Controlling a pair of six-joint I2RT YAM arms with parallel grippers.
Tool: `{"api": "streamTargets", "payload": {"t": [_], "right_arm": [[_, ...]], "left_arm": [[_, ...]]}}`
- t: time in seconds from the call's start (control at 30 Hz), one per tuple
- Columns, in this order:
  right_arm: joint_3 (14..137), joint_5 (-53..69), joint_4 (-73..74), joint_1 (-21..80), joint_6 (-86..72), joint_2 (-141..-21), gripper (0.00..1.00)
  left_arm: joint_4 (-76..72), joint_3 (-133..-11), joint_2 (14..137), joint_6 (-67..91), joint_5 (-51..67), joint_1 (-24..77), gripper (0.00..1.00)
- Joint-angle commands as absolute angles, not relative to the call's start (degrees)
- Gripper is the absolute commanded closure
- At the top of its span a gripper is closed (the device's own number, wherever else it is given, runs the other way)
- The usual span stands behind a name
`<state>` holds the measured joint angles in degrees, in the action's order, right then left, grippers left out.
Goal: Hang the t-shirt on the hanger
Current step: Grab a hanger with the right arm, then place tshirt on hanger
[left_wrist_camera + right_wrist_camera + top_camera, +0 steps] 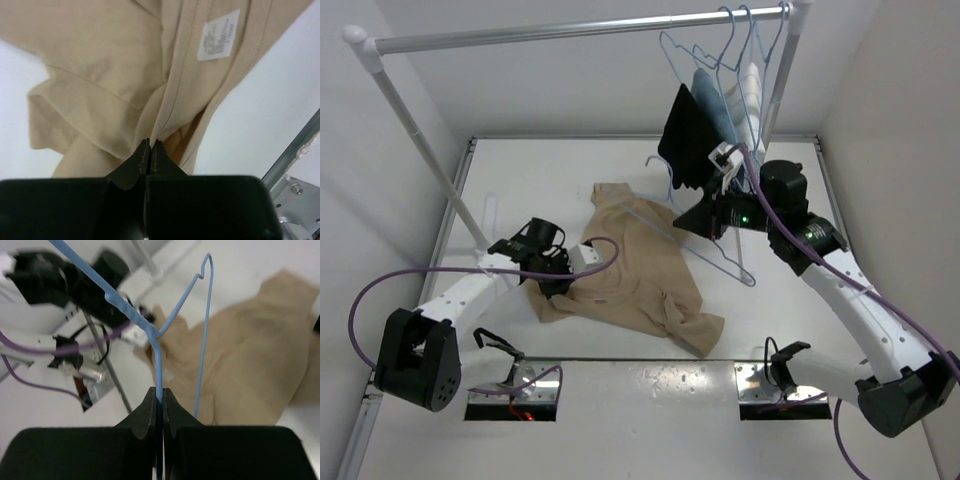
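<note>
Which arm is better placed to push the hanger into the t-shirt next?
Right, probably. Its jaws are shut on the light-blue hanger by the t-shirt; the left arm pinches the collar in its jaws.

T-shirt [640,268] plain tan, label [218,34] white; hanger [157,365] light blue; left pincer [150,143], right pincer [160,391] black.

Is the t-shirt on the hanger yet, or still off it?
Off. The t-shirt lies crumpled on the table; the hanger, pinched in the right gripper, is bare, with no cloth draped over it.
</note>
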<state>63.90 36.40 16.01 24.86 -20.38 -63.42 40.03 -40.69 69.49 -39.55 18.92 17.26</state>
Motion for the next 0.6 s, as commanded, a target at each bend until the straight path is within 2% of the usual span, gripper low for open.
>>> {"api": "streamTargets", "payload": {"t": [0.0, 0.17, 0.33, 0.57], "right_arm": [[60.56, 36.39, 25.82, 25.4, -18.81, -60.3, 1.0], [54.59, 34.63, 29.88, 25.4, -19.94, -55.47, 1.0], [49.49, 40.68, 23.66, 25.92, -24.69, -54.23, 1.0], [48.96, 46.65, 11.53, 28.99, -28.21, -60.28, 1.0]], "left_arm": [[39.73, -45.26, 68.55, -34.21, 19.16, 16.87, 1.0], [37.62, -49.56, 69.08, -24.71, 17.67, 15.73, 1.0], [37.0, -54.22, 72.06, -19.52, 19.78, 15.73, 1.0], [37.52, -57.57, 75.76, -18.46, 20.39, 15.73, 1.0]]}}
